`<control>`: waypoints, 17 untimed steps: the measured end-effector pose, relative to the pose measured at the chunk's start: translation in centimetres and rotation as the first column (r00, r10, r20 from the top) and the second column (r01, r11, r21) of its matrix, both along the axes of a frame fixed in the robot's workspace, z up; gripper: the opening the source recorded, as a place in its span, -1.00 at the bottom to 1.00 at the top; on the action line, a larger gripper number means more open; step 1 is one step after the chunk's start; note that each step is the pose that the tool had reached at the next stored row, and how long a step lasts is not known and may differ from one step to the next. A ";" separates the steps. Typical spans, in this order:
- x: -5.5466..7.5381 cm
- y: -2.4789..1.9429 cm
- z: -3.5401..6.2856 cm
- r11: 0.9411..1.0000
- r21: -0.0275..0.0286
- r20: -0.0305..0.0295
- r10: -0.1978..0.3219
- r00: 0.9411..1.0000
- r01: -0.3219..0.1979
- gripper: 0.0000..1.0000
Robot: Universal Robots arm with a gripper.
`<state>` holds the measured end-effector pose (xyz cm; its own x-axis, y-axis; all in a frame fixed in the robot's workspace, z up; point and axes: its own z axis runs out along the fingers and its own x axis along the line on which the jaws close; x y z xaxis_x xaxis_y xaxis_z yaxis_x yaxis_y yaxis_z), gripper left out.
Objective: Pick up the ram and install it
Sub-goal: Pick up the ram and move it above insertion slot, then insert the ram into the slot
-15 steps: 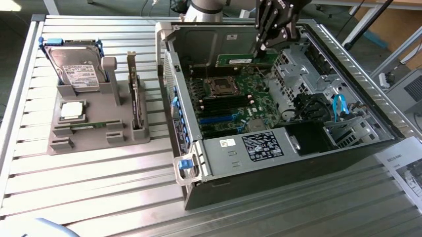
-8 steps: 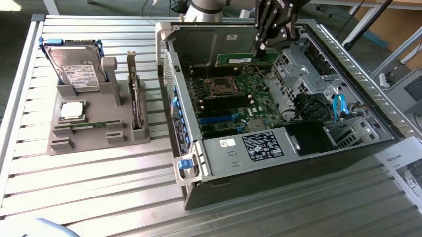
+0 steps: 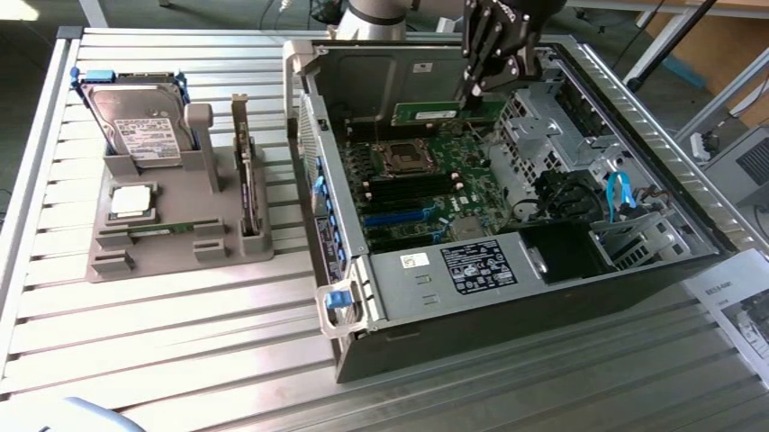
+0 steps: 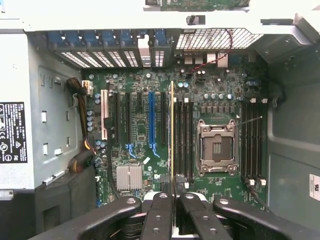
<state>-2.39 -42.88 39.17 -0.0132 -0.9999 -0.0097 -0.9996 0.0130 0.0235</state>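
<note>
My gripper (image 3: 478, 85) hangs over the open computer case (image 3: 505, 297), shut on the ram (image 3: 430, 113), a narrow green stick held level above the motherboard (image 3: 420, 189). In the wrist view the ram (image 4: 172, 135) appears edge-on as a thin gold line between the black fingers (image 4: 161, 210). It runs along the dark memory slots (image 4: 183, 140) beside the empty processor socket (image 4: 216, 148), still above the board. My gripper (image 4: 173, 197) clamps the ram near its middle.
A grey holder (image 3: 121, 261) on the exterior view's left carries a hard drive (image 3: 139, 121), a silver-topped processor chip (image 3: 132, 200), an upright expansion card (image 3: 247, 171) and another green stick (image 3: 158, 230). More memory slots (image 4: 252, 140) lie beyond the socket. A blue cable (image 3: 619, 193) and drive bays fill the case's right.
</note>
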 end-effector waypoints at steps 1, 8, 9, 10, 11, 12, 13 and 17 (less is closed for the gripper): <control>0.0 0.00 -0.13 1.000 0.000 0.000 0.000 1.000 0.000 -0.76; 0.0 0.00 -0.98 1.000 0.000 0.000 0.000 1.000 0.000 -0.76; 0.0 0.00 -1.09 1.000 0.000 0.000 0.000 1.000 0.000 -0.76; 0.0 0.00 -1.17 1.000 0.000 0.000 0.000 1.000 0.000 -0.76; 0.0 0.00 -1.20 1.000 0.000 0.000 0.000 1.000 0.000 -0.76; 0.0 0.00 -1.20 1.000 0.000 0.000 0.000 1.000 0.000 -0.76; 0.0 0.00 -1.20 1.000 0.000 0.000 0.000 1.000 0.000 -0.76; 0.0 0.00 -1.21 1.000 0.000 0.000 0.000 1.000 0.000 -0.76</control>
